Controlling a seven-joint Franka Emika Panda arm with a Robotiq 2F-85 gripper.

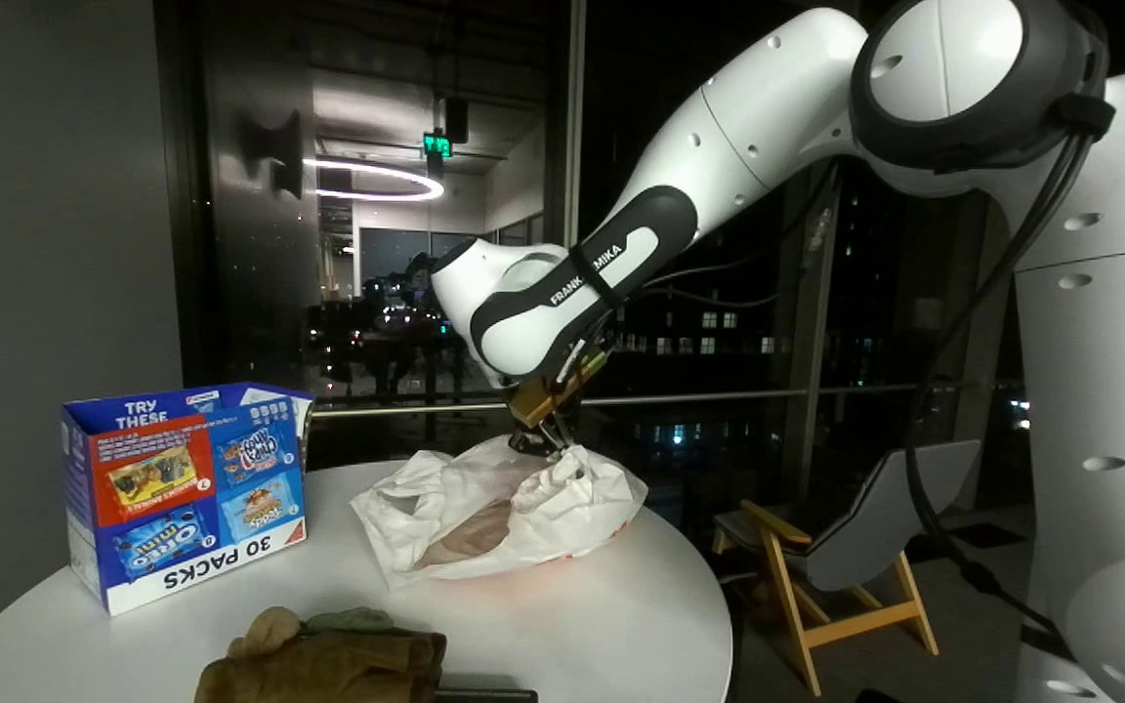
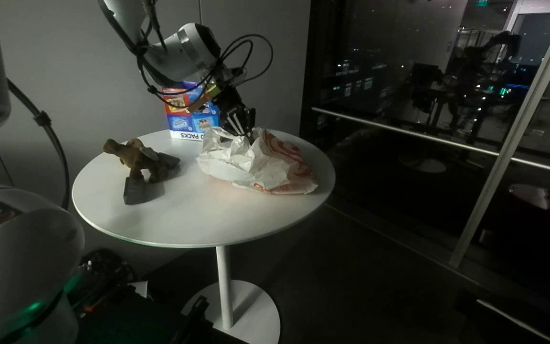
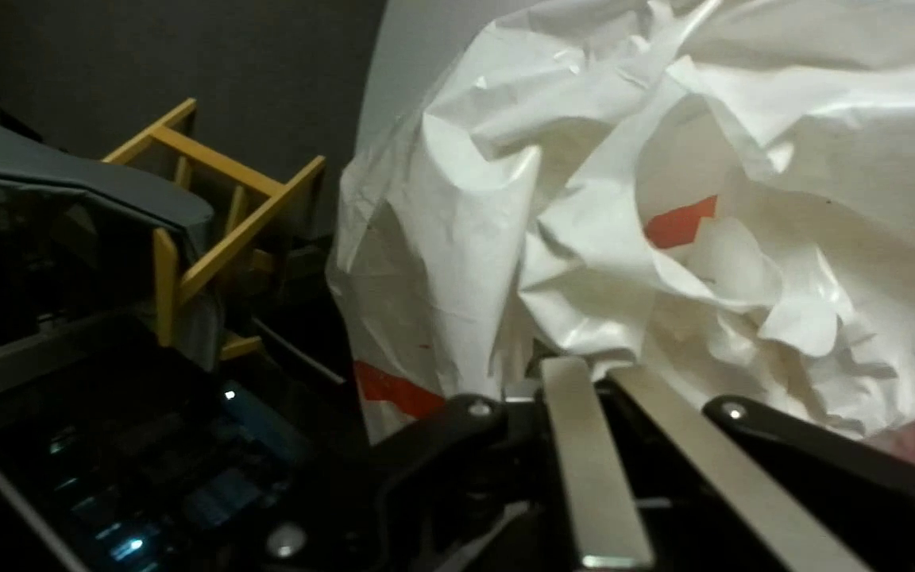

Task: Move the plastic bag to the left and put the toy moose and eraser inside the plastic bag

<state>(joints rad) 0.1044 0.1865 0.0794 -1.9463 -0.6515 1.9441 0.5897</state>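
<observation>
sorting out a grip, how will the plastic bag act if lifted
The plastic bag will likely sag, going by its thin, wrinkled sides. It's probably light, slumped in loose folds. Glossy highlights in the wrist view hint it may be slippery.

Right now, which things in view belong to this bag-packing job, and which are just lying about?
Part of the job:
plastic bag
toy moose
eraser, apparently the dark block by the moose

Just about:
snack box
chair
</observation>
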